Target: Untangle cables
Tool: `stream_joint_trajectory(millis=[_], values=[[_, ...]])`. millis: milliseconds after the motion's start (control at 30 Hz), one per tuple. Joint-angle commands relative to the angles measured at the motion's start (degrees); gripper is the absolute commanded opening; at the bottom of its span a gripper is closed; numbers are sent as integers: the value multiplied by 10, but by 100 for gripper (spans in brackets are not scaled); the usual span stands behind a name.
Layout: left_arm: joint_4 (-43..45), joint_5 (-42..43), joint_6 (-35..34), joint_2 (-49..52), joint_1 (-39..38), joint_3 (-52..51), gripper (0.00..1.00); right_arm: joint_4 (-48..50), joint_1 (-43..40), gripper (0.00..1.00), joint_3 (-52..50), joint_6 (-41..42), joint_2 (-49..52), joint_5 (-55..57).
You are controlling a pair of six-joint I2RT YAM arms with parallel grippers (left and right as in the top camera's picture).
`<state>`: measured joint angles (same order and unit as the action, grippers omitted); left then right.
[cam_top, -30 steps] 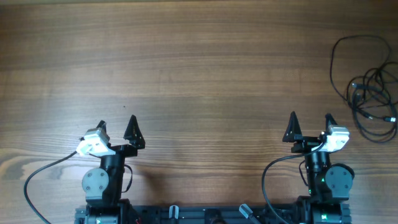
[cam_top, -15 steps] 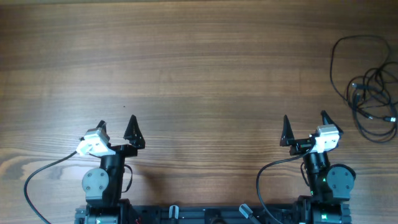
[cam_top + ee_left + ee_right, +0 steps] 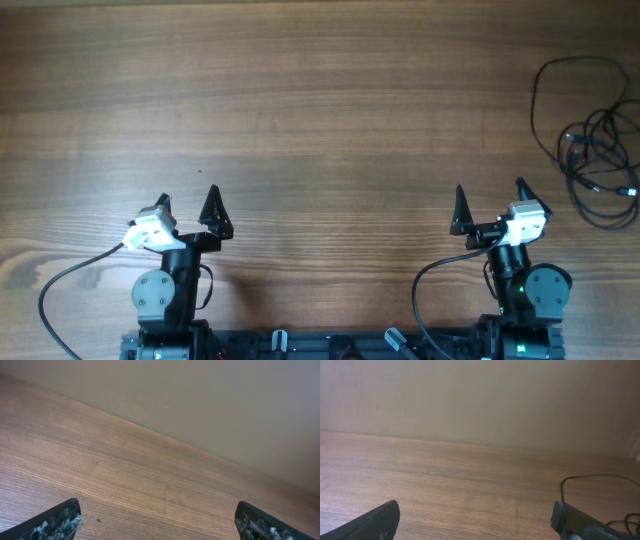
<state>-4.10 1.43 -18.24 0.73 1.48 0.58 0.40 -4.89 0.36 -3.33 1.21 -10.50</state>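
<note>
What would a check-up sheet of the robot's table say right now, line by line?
Surface: brown wooden table, grain running side to side.
Job's things: cables, thin black cords tangled in loops at the right edge, touched by neither gripper.
Clutter: nothing seen.
Grippers: left gripper and right gripper both open, holding nothing, near their bases.
Cables: thicker black arm wires curve beside each base.
Surroundings: plain beige wall behind the table.

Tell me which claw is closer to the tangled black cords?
The right black gripper; the thin black cables lie on its side, far from the left gripper.
</note>
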Motion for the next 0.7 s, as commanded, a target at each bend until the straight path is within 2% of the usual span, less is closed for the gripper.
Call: stream_joint_trajectory(millis=[0,133,267,400,667], values=[[-3,7,11,-5,3,-2,100,4,-2,100,-1,-8,-10,-10],[-1,-4,16,-5,2,-2,100,4,-2,100,-1,-8,-10,-10],[-1,2,57,-5,2,-2,100,4,-2,100,-1,-8,-10,-10],[4,67,192,-5,-13,-2,100,4,-2,100,-1,-8,-10,-10],[4,66,195,-5,-16,-2,100,4,-2,100,-1,-8,-10,-10]])
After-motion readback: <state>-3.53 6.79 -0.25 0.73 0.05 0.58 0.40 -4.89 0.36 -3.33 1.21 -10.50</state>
